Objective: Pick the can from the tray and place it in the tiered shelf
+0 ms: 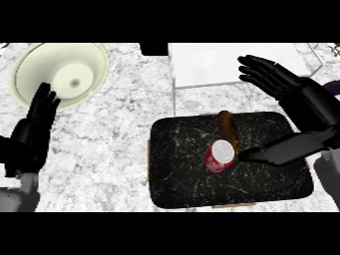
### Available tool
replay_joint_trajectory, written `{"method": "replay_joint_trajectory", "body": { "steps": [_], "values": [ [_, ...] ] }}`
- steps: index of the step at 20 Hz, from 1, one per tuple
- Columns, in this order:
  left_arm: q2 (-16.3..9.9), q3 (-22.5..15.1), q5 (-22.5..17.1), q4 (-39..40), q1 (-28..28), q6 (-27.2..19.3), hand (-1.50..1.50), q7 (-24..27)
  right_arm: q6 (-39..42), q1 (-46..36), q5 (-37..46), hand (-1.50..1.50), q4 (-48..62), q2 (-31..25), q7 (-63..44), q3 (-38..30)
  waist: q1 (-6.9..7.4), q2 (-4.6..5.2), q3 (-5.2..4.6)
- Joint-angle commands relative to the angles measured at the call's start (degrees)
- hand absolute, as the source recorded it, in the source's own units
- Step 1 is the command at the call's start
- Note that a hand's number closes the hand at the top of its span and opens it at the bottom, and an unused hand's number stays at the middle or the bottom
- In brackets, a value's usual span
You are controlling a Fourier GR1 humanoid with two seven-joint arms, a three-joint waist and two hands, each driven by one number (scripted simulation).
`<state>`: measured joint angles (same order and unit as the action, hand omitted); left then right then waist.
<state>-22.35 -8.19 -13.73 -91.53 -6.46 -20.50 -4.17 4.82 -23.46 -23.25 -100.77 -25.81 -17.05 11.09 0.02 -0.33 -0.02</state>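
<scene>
- We are seeing one marble worktop point(121, 124) carrying one dark tray point(194, 184), one pale round bowl point(58, 69) and one white shelf point(224, 64).
- Our right hand point(305, 104) is hovering over the tray, fingers spread, thumb beside one red can point(220, 155).
- One brown item point(226, 127) is lying behind the can.
- Our left hand point(29, 132) is resting, fingers straight.

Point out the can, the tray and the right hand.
can point(220, 154): head view, on its red side just below the pale top.
tray point(194, 184): head view, on a bare patch of its dark marbled surface.
right hand point(305, 99): head view, on the palm, fingers spread open above the tray.
</scene>
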Motion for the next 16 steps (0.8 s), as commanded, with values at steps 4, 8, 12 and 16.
{"method": "replay_joint_trajectory", "body": {
  "steps": [4,8,12,16],
  "values": [
    [0.1,0.9,0.2,-1.0,1.3,-0.2,0.00,0.3,9.6,-8.9,2.5,-1.50,-7.4,-10.7,-16.5,7.3,0.40,-0.05,-0.18],
    [0.0,-1.1,1.0,-3.4,2.1,0.1,0.00,-1.4,12.3,-14.1,11.6,-1.50,-11.6,-15.7,-23.7,13.1,0.74,-0.30,-0.20],
    [0.3,-1.0,1.2,-3.1,0.9,0.1,0.00,-2.3,14.3,-20.0,15.8,-1.50,-13.3,-14.7,-35.0,19.9,0.76,-0.04,-0.19],
    [1.7,-1.3,3.1,-4.5,3.0,-1.3,0.00,-1.5,15.0,-23.0,16.0,-1.50,-14.2,-9.6,-46.5,22.4,0.35,0.06,-0.09]
  ]
}}
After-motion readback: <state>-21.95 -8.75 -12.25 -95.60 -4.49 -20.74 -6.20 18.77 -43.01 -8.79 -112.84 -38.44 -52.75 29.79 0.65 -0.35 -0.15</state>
